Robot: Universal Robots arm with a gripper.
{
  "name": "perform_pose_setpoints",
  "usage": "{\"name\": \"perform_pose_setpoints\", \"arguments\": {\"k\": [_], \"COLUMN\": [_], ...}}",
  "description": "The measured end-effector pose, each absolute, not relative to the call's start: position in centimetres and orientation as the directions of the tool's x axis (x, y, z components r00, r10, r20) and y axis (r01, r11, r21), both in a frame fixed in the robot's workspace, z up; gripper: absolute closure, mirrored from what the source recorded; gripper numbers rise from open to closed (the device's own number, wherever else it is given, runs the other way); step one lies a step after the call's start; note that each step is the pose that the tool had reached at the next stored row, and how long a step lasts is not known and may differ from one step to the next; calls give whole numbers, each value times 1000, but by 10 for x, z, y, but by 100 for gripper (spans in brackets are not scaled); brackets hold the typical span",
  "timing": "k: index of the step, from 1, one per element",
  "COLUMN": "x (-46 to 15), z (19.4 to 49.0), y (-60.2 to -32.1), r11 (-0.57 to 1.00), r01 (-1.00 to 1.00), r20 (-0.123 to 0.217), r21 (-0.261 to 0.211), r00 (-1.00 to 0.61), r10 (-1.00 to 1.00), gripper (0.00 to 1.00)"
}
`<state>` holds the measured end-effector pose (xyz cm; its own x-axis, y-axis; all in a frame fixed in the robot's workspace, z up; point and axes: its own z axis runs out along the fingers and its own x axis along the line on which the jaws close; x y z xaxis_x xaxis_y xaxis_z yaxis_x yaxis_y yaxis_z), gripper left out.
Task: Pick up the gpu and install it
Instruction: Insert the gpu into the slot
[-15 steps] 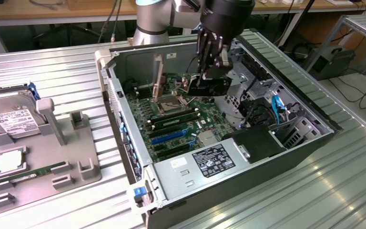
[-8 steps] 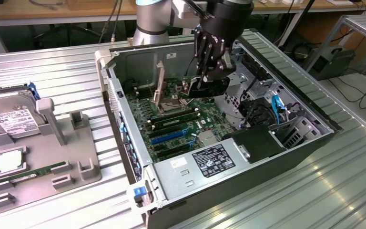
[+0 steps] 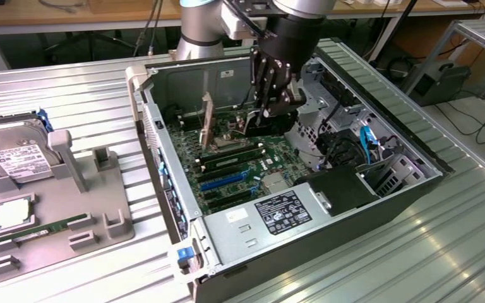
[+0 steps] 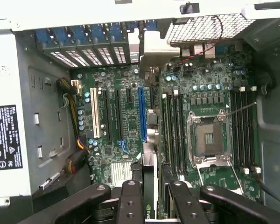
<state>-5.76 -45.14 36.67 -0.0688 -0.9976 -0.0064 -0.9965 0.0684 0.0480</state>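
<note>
Two sides of the black multi-link metal gripper (image 4: 153, 186) stand partway closed and pinch the gpu (image 4: 149, 205), a thin flat black expansion card with a green logo, seen edge-on between the inner links. The card hangs on edge above the green motherboard (image 4: 130, 135) inside the open grey metal computer case (image 3: 200, 76). Its far end reaches toward the rear wall and its row of blue plastic slot latches (image 4: 84, 35). Whether its contact edge touches anything I cannot tell.

The step in hand looks like lining the card up over a slot and seating it. In the wrist view the card's edge runs just beside the long blue expansion slot (image 4: 141, 114), between it and the black memory slots (image 4: 172, 126). I judge that blue slot the likely seat, though this rests on alignment alone.

To do this well, the card should lie parallel to the slot along its whole length and stand upright rather than lean. The bracket end should meet the rear opening as the contacts meet the slot. Pressure ought to go straight down and evenly, since a skewed push could jam one corner or flex the board. The white slot (image 4: 96, 114) lies off to one side and the open silver processor socket (image 4: 207, 137) sits beyond the memory slots on the other, so neither seems to be in the path.
</note>
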Motion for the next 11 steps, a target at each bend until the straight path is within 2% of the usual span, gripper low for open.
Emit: {"name": "perform_pose_setpoints", "arguments": {"k": [11], "x": [-87], "z": [346], "y": [-463], "r11": [54], "r01": [-998], "r20": [-6], "r21": [46], "r00": [-54], "r10": [-999], "gripper": [74]}}
